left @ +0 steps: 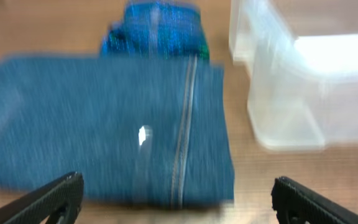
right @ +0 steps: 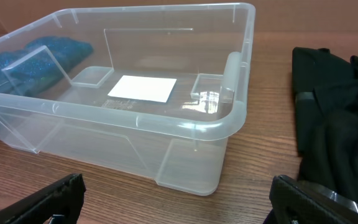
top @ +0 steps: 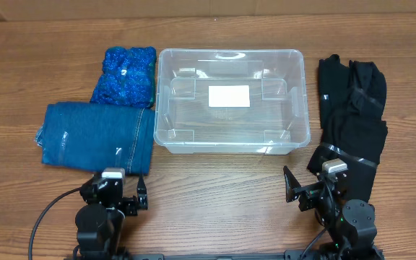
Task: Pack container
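The clear container [top: 231, 139] with a white label on its base stands in the middle of the table; it holds nothing. It also shows in the right wrist view [right: 216, 127] and the left wrist view [left: 278, 112]. Folded blue jeans [top: 96, 135] lie to its left, just ahead of my left gripper [top: 137, 196], which is open and empty. The jeans take up the left and middle of the left wrist view [left: 104, 118]. A bright blue patterned cloth [top: 125, 76] lies behind the jeans. Black clothing [top: 352, 108] lies right of the container. My right gripper [top: 295, 189] is open and empty at its near end.
The table is brown wood. Both arm bases stand at the near edge. The container's front right corner is close ahead of the right gripper [right: 176, 202]; black clothing [right: 337, 118] lies to its right.
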Available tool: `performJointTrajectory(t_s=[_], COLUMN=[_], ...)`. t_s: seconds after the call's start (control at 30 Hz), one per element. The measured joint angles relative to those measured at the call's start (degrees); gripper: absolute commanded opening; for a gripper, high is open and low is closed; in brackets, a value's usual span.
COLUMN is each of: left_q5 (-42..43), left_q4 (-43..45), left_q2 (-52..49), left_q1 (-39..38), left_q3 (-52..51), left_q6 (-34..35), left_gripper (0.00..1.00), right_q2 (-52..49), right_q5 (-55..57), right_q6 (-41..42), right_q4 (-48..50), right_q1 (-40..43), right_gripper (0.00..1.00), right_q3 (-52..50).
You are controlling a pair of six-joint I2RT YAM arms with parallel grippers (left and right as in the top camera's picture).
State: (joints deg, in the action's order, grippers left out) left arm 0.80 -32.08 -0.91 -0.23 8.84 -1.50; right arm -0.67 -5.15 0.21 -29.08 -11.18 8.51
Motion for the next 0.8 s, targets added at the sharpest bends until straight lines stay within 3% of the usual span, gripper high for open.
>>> performJointTrajectory(t_s=[0.17, 0.3, 0.4, 0.57, 0.7, 0.8], left_q5=[2.69, 5.16, 4.2, 3.74, -2.62, -4.94], left_q4=[3.02, 3.02, -0.83, -13.92, -20.35, -24.28], left_q2=[0.0, -0.31, -7.98, -35.78, -47.17, -56.17], left_q1=[0.0, 0.0, 0.0, 0.0, 1.36, 10.01], left_q3=[-0.15, 1.18, 12.94, 44.76, 57.51, 63.32], left_q6=[0.35, 6.51, 11.78, 12.07, 10.78, 10.82], left_gripper=[1.0, 1.0, 1.0, 1.0, 1.0, 1.0], right_q2=[-0.02, -0.02, 0.02, 0.09, 0.09, 0.09], right_q5=[0.02, 0.02, 0.02, 0.02, 0.02, 0.0], right_q6=[0.02, 0.0, 0.02, 0.0, 0.0, 0.0], right_q4=[0.02, 0.0, -0.09, 0.02, 0.07, 0.09], right_q1=[0.0, 0.0, 0.0, 0.0, 0.0, 0.0], right_gripper=[1.0, 1.0, 1.0, 1.0, 1.0, 1.0], right_q3=[0.0, 0.0, 0.0, 0.0, 0.0, 0.0])
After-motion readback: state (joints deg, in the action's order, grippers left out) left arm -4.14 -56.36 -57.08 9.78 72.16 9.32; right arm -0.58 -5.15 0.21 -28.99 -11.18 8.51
